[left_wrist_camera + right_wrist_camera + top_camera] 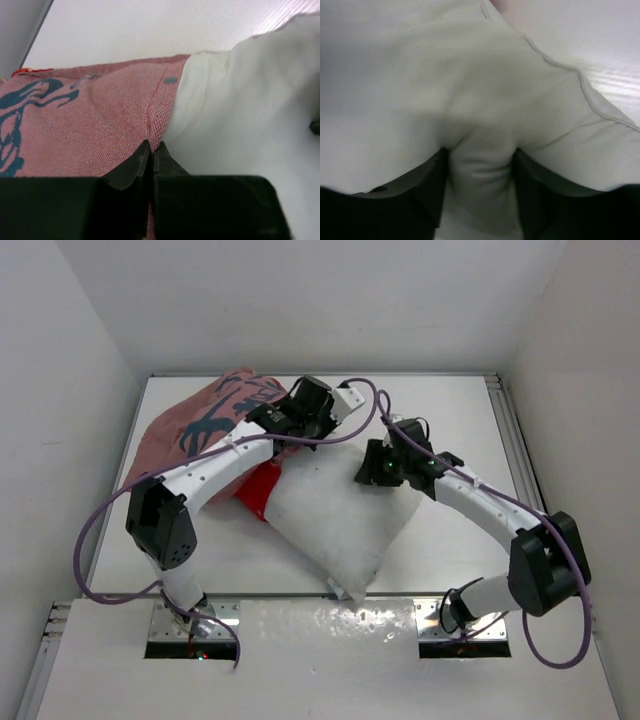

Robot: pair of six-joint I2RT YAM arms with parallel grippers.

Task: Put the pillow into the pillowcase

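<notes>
The tabletop (450,410) carries the pillow (340,515) at its centre. The pillow's far-left edge touches the pillowcase (200,425), which lies pink side up toward the far-left corner. The right pincer (480,170) grips a fold of pillow. The left pincer (151,150) is pinched tight on the pillowcase's edge.
</notes>
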